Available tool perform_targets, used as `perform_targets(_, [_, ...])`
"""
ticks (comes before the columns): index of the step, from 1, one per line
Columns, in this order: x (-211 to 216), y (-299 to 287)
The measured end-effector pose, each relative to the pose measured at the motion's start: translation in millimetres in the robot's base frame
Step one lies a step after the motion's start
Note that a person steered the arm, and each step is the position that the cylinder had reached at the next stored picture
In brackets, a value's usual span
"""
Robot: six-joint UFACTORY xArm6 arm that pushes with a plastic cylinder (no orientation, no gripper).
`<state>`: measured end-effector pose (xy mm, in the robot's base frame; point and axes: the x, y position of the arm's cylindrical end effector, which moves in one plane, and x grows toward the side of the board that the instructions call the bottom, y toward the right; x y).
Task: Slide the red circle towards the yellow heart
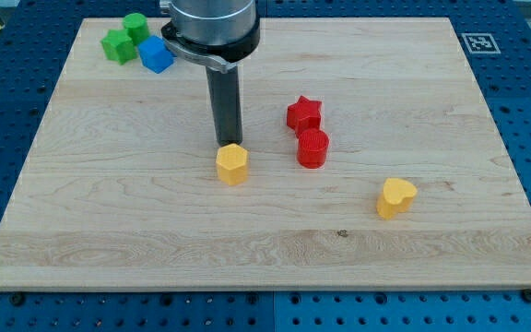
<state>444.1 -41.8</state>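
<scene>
Rigid rod, no jaws: move tip [228, 143] from yellow hexagon [232, 164] to red circle's [312, 148] 10 o'clock, push toward yellow heart [395, 197] at 4.

Bare board separates the red circle [312, 148] from the yellow heart [395, 197].

My arm [210, 28] is hanging in from twelve o'clock, rod [225, 103] standing upright, my tip [227, 143] moving mid-board.
</scene>
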Motion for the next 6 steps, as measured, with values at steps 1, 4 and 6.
perform_targets(1, [0.6,46.1])
perform_targets(4, [13.7,87.4])
perform_targets(6, [58.9,124.8])
